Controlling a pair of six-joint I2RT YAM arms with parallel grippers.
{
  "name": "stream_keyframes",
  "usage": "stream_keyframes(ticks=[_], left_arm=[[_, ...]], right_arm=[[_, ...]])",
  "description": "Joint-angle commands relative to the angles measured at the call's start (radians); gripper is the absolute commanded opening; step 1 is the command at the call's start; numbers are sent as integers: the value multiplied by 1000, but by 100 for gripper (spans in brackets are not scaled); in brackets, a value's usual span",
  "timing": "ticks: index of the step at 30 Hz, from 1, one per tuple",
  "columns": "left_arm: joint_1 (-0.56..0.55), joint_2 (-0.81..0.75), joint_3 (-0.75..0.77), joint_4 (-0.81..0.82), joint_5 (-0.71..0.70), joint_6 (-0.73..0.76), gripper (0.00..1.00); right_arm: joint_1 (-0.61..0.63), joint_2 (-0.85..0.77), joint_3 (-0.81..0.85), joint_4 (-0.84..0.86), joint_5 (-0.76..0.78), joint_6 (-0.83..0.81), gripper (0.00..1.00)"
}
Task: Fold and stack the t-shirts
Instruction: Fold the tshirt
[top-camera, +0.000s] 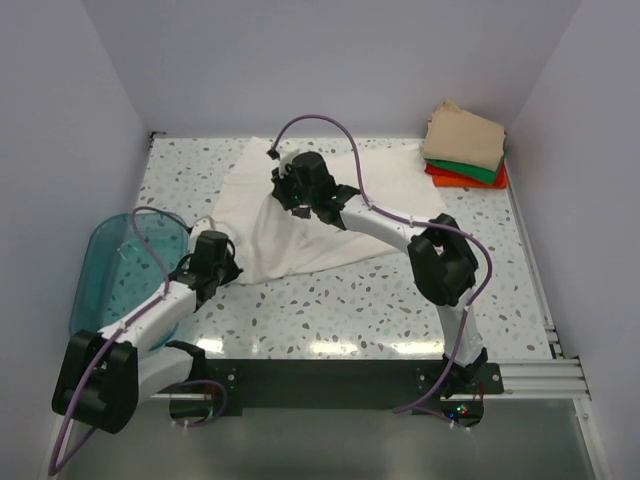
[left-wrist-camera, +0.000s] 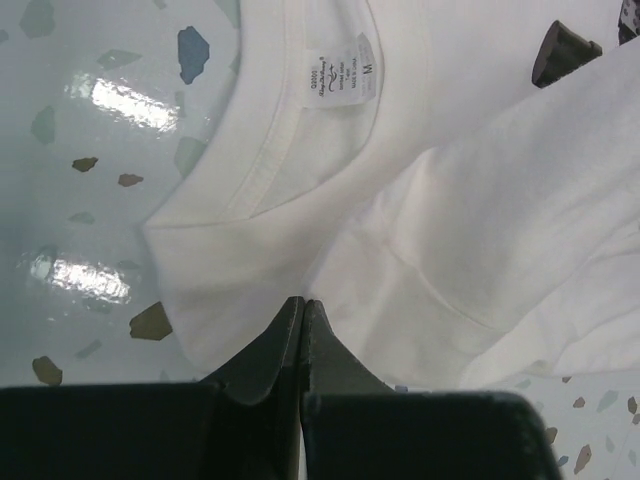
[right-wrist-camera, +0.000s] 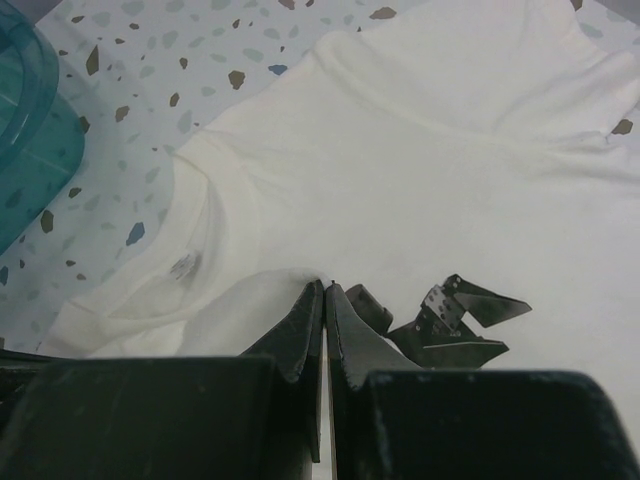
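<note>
White t-shirt (top-camera: 395, 180): spread over the middle of the tabletop (top-camera: 350, 310), its centre pulled up into a peak, its 7 o'clock corner drawn towards the left arm.
Left tool (left-wrist-camera: 303, 302): fingers pressed together with no gap, nipping the shirt's edge just below the collar (left-wrist-camera: 290, 160); it sits at 8 o'clock of the shirt.
Right tool (right-wrist-camera: 325, 290): fingers closed tight on a bunch of white cloth at the raised peak, just beside the black print (right-wrist-camera: 455, 318).
Neck label (left-wrist-camera: 340, 78): inside the collar, facing up.
Folded stack: at 1 o'clock on the tabletop, tan t-shirt (top-camera: 465, 138) on top, green t-shirt (top-camera: 470, 170) under it, orange-red t-shirt (top-camera: 445, 180) lowest.
Teal bin (top-camera: 120, 270): at 9 o'clock, beside the left arm, apart from the shirt.
</note>
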Motion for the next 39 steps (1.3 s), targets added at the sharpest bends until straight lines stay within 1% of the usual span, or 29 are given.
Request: stream_keyframes(ticks=[1, 6, 10, 14, 19, 25, 28, 30, 31, 32, 33, 34, 35, 36, 37, 38, 39], left_arm=[[-6, -54, 19, -88, -71, -68, 0], [-6, -116, -17, -143, -91, -133, 0], [-7, -154, -43, -167, -93, -186, 0], [-6, -174, -59, -186, -87, -207, 0], [-6, -182, -57, -221, -93, -243, 0], [-6, -214, -57, -281, -99, -292, 0], [-6, -228, -63, -292, -93, -306, 0], [-6, -232, -65, -295, -88, -308, 0], [-6, -231, -65, -295, -82, -308, 0], [-6, -234, -62, -298, -78, -306, 0], [-6, -232, -60, -301, -72, -305, 0], [-6, -237, -56, -302, -61, -302, 11], [-6, -240, -45, -309, -56, -299, 18], [-6, -245, -39, -316, -56, -293, 25], [-6, -258, -28, -325, -55, -289, 39], [-6, -266, -2, -342, -55, -285, 45], [-6, -274, 13, -351, -53, -271, 48]], right_arm=[[-5, 4, 57, 65, 23, -34, 1], [-5, 38, 91, 69, 21, -43, 2], [-5, 77, 132, 69, -10, -43, 3], [-3, 128, 176, 52, -31, -45, 4], [-3, 188, 215, 39, -74, -49, 8], [-2, 251, 270, 20, -160, -48, 13], [-2, 271, 305, 1, -197, -48, 19], [-2, 283, 328, -20, -201, -46, 30], [0, 286, 334, -22, -195, -49, 36], [-1, 280, 347, -55, -174, -58, 51], [-2, 275, 347, -56, -174, -60, 59], [-2, 269, 370, -104, -139, -64, 63], [-8, 248, 377, -123, -122, -66, 71], [-14, 233, 382, -143, -102, -61, 73], [-21, 216, 387, -190, -58, -55, 74], [-41, 193, 381, -213, -31, -25, 76], [-57, 142, 368, -229, -17, -5, 77]])
